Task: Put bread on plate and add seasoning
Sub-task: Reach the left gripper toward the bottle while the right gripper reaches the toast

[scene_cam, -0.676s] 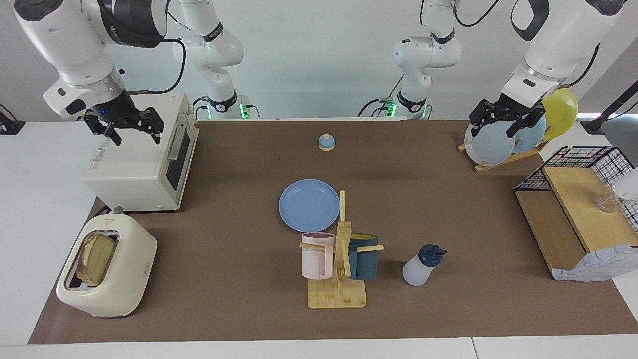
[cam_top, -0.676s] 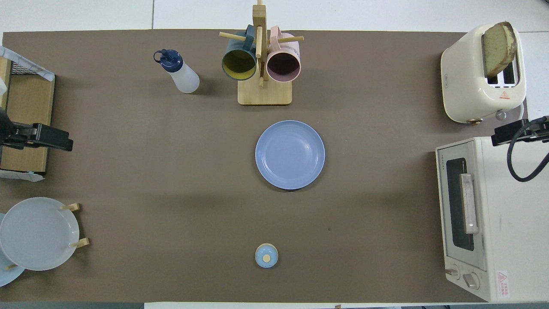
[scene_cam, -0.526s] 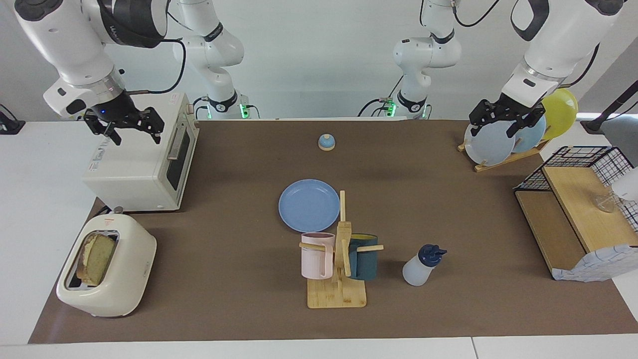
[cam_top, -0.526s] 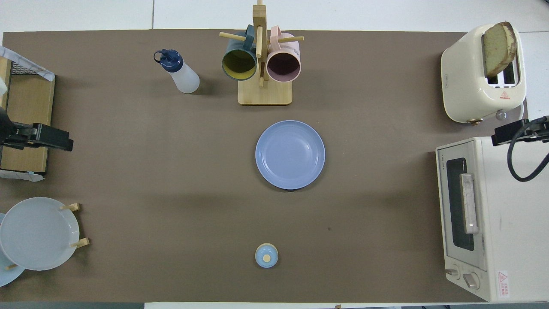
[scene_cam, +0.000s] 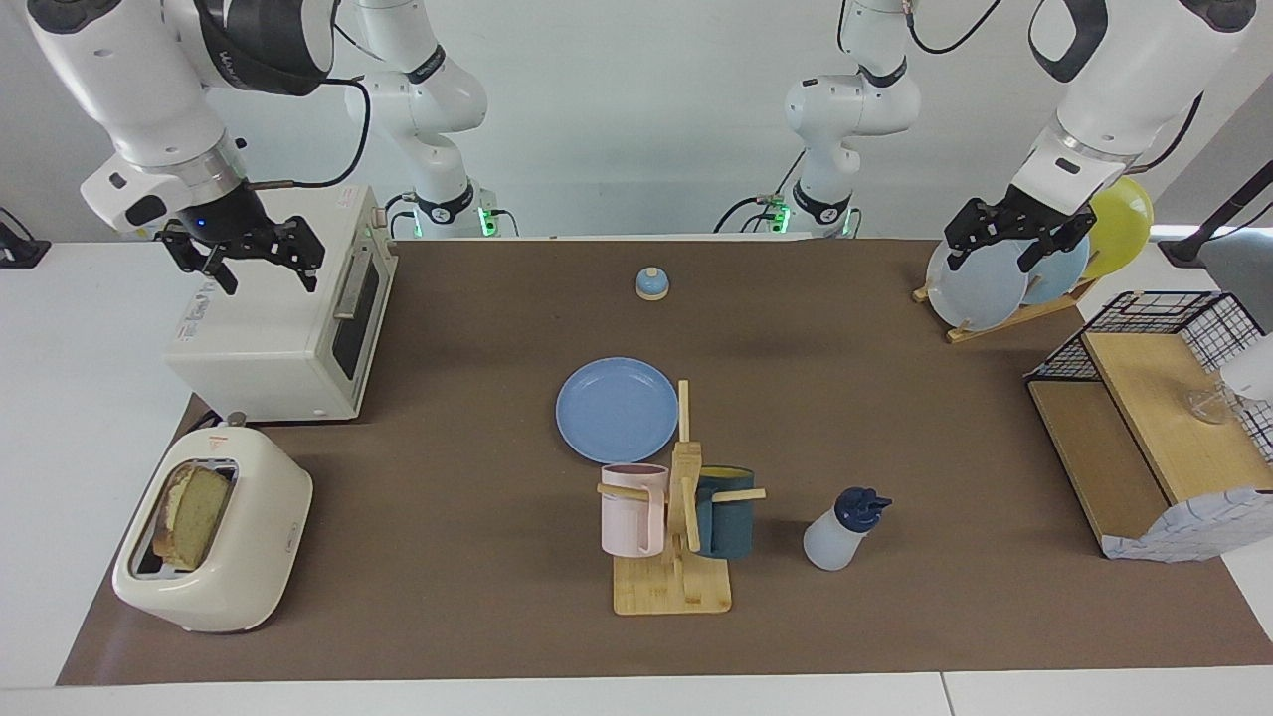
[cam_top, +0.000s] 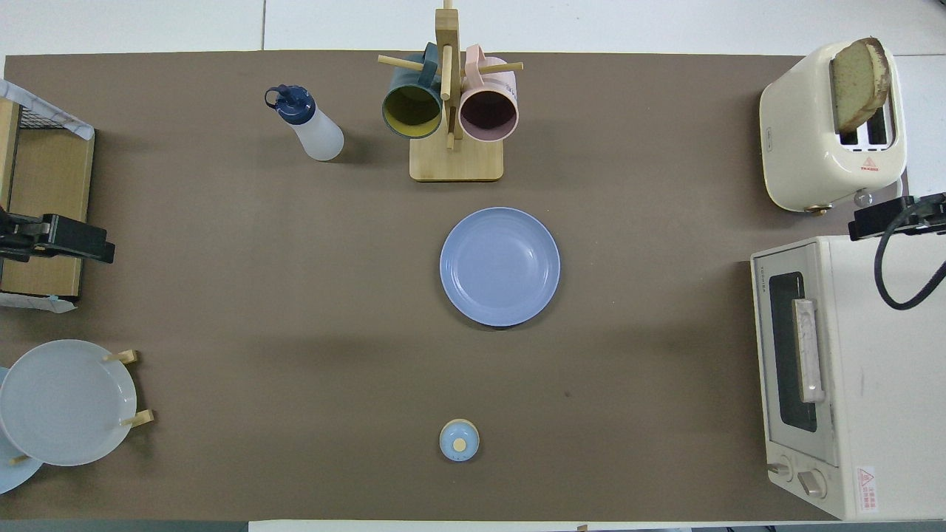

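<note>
The bread (scene_cam: 194, 509) stands upright in a slot of the cream toaster (scene_cam: 239, 557) at the right arm's end of the table; the overhead view shows the bread (cam_top: 857, 80) sticking out of the toaster's top. The blue plate (scene_cam: 617, 410) lies flat mid-table with nothing on it. The seasoning (scene_cam: 840, 532), a whitish bottle with a navy cap, stands beside the mug rack, farther from the robots than the plate. My right gripper (scene_cam: 261, 273) hangs open over the toaster oven. My left gripper (scene_cam: 990, 259) hangs open over the wire shelf. Neither holds anything.
A white toaster oven (scene_cam: 288, 328) sits nearer to the robots than the toaster. A wooden mug rack (scene_cam: 676, 527) with a pink and a teal mug stands just past the plate. A small blue bell (scene_cam: 651, 284), a plate rack (scene_cam: 995, 288) and a wire shelf (scene_cam: 1164, 428) are also here.
Both grippers have barely moved. Nothing on the table has moved.
</note>
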Tool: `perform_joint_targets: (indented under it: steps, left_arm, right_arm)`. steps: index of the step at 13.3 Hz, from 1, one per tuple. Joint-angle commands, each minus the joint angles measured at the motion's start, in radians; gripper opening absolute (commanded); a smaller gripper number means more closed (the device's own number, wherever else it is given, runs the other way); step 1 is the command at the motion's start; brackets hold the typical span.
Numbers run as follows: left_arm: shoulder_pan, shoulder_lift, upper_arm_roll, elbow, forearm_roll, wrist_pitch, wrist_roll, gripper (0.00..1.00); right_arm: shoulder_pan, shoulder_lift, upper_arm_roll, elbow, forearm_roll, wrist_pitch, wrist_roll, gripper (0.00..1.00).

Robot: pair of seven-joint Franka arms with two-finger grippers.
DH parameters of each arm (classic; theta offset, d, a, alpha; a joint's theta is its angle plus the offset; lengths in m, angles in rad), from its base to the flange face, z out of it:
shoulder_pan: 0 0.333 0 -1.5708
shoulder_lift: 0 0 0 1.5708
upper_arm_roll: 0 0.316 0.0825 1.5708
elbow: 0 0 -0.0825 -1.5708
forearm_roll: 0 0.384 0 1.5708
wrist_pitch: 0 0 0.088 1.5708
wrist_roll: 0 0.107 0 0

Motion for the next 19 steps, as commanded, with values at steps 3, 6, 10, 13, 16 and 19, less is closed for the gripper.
perform_joint_targets:
  steps: [3,6,10,13,16,19]
  left_arm:
    - [-0.006,-0.047,-0.01,-0.072,-0.001,0.036,-0.082,1.0]
    - [-0.035,-0.117,-0.016,-0.253,-0.001,0.312,-0.085,1.0]
    - [-0.104,-0.177,-0.016,-0.517,0.001,0.726,-0.092,1.0]
    - [-0.156,-0.136,-0.016,-0.649,0.001,1.037,-0.093,1.0]
    - [-0.199,0.008,-0.016,-0.732,0.001,1.388,-0.093,1.0]
    - [-0.236,0.174,-0.016,-0.761,-0.005,1.692,-0.098,1.0]
  right_arm:
    - [-0.023,-0.002,-0.005,-0.022,0.025,0.157,-0.001,1.0]
    - [-0.04,0.0,-0.007,-0.098,0.022,0.433,-0.044,1.0]
    - [-0.081,0.087,-0.007,-0.181,0.024,0.741,-0.196,1.0]
    - [-0.086,0.17,-0.007,-0.172,0.024,0.864,-0.198,1.0]
    - [-0.103,0.266,-0.004,-0.143,0.025,0.95,-0.201,1.0]
    - [-0.107,0.299,-0.002,-0.086,0.025,0.949,-0.205,0.85]
